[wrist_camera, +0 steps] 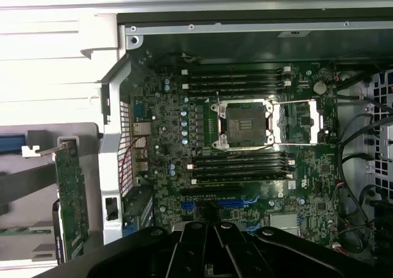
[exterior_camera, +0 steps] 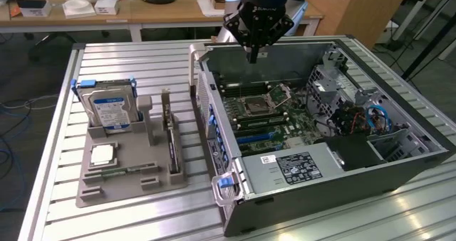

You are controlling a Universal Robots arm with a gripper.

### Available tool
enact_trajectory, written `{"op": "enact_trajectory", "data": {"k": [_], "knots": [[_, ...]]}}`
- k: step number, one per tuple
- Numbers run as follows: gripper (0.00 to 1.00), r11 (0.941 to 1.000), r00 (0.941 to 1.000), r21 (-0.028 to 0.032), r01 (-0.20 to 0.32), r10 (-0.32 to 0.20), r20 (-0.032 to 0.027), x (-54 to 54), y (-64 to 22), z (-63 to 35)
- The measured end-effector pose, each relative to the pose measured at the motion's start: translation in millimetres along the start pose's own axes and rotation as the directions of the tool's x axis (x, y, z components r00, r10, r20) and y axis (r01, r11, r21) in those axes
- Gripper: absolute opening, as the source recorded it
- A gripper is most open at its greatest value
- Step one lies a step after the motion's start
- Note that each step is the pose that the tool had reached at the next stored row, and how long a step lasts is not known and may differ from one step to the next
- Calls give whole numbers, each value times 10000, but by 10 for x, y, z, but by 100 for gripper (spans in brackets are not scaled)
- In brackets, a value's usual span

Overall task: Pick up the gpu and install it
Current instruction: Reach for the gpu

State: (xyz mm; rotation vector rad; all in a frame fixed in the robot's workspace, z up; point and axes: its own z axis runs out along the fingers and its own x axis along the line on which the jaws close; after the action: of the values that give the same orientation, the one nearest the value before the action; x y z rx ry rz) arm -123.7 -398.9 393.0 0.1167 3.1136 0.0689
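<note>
The gpu [exterior_camera: 170,135] stands on edge in a slot of the grey holder [exterior_camera: 132,190] on the exterior view's left; it is a thin dark card with a pale bracket at its far end. In the wrist view the gpu [wrist_camera: 72,195] is a green board outside the case wall. My gripper [exterior_camera: 252,55] hangs over the inside of the open computer case [exterior_camera: 299,182], well apart from the card. Its dark fingers [wrist_camera: 195,244] meet at the tips, shut, with nothing between them. Below lies the motherboard [wrist_camera: 178,137] with blue expansion slots [wrist_camera: 228,202].
A silver hard drive [exterior_camera: 107,111] with a blue-white label stands upright in the holder. A small chip [exterior_camera: 102,154] and a memory stick [exterior_camera: 123,171] lie there too. Inside the case are the CPU socket [wrist_camera: 242,123], cables [exterior_camera: 374,118] and drive cages. Slatted table [exterior_camera: 128,64] around.
</note>
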Motion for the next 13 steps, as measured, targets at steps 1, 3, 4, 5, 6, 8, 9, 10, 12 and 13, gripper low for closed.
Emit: {"op": "enact_trajectory", "data": {"k": [1,3,4,5,6,8,9,10,12,13], "knots": [[11,10000,10000,1,1,-1,0,12,-1,1],[11,10000,10000,1,0,0,0,37,-3,3],[11,10000,10000,1,0,0,-1,51,-4,4],[11,10000,10000,1,0,0,-1,65,-5,5],[11,10000,10000,1,-1,1,0,78,-6,6],[11,10000,10000,0,1,-1,0,102,-8,9],[11,10000,10000,0,1,-1,0,114,-9,9],[11,10000,10000,0,1,-1,0,124,-10,11],[11,10000,10000,1,1,-1,-1,146,-11,12],[11,10000,10000,0,1,-1,-1,157,-12,13]]}}
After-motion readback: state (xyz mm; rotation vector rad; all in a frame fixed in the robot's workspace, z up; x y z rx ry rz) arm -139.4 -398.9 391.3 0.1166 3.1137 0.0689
